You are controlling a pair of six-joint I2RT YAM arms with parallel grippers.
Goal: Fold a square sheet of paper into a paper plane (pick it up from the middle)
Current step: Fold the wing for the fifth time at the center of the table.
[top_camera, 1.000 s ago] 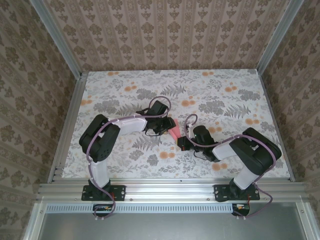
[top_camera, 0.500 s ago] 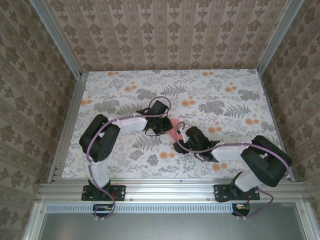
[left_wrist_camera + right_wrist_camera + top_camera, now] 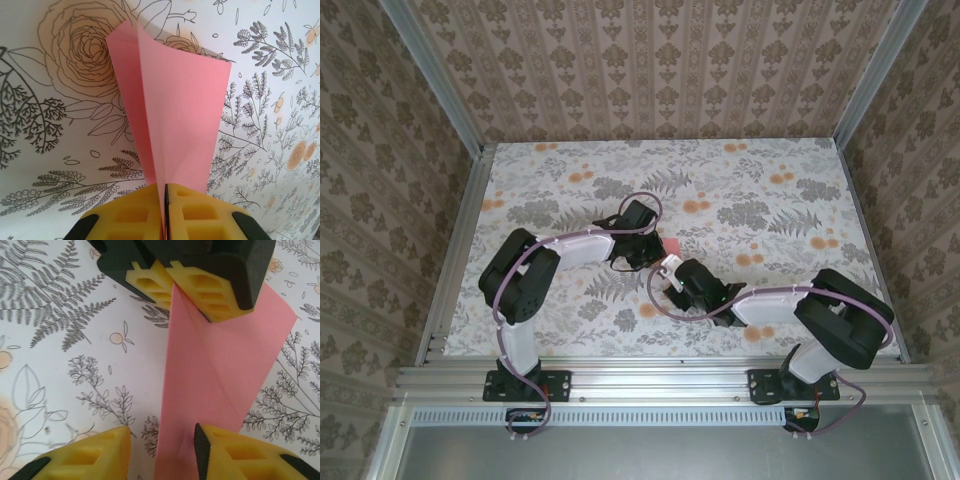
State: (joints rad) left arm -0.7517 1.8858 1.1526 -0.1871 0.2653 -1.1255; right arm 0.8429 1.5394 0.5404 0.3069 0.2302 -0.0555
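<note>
Right hand [image 3: 161,440] has moved in leftward, straddling the paper plane [image 3: 220,370].

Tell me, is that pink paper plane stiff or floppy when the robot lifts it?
Probably a bit floppy: the paper plane is thin, and its flaps splay apart beyond the left gripper pinching it. Its centre crease likely stiffens it, since it stands out from the grip without drooping. It looks very light, so a nudge would probably slide it.

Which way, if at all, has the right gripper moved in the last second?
Yes. The right gripper moved left in the top view, toward the orange flower print and the left gripper.
</note>
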